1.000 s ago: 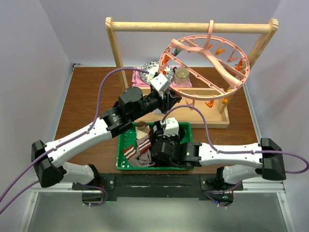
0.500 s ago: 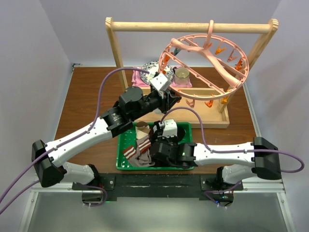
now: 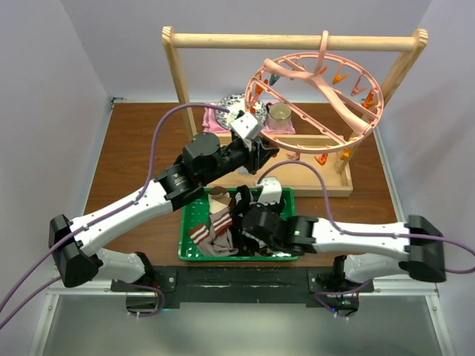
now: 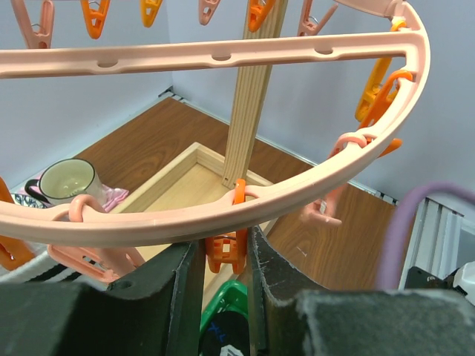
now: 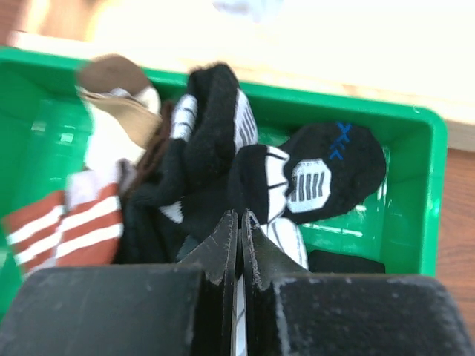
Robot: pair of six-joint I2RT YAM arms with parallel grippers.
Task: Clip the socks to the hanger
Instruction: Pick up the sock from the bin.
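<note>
- Finding the socks (image 3: pixel 211 230) heaped in a green tray (image 3: pixel 184 236) at the near edge of the counter (image 3: pixel 133 148), just ahead of the two arm bases.
- Picking out, in the right wrist view, a black patterned sock (image 5: pixel 215 141) across the middle of the heap, a brown sock with white stripes (image 5: pixel 63 226) at the left, and a brown-and-white sock (image 5: pixel 111 89) toward the tray's far wall.
- Reaching down into that heap with the right pincer (image 5: pixel 239 222): fingers closed tip to tip, no gap showing, tips against the black patterned sock; cannot tell whether any fabric is caught between them.
- Locating the hanger (image 3: pixel 319 93) beyond the tray, hung by its hook from the top bar of a light wooden rack (image 3: pixel 245 41), ring tilted with its lower rim toward the left arm.
- Noting small orange and pink clips (image 4: pixel 95 16) dangling all around that rim.
- Gripping one orange clip (image 4: pixel 226 256) under the near rim with the left pincer (image 4: pixel 226 247): jaws narrow, one dark finger touching each side of the clip.
- Stretching the left arm diagonally from the near left corner, above the counter, up to the ring's lower rim; laying the right arm low from the near right corner across to the tray.
- Spotting, beyond the rack's flat base, a mug (image 3: pixel 280 113) standing upright on a pink cloth (image 3: pixel 214 122) near the back wall.
- Tracing a purple cable (image 3: pixel 159 137) looping away from the left wrist.
</note>
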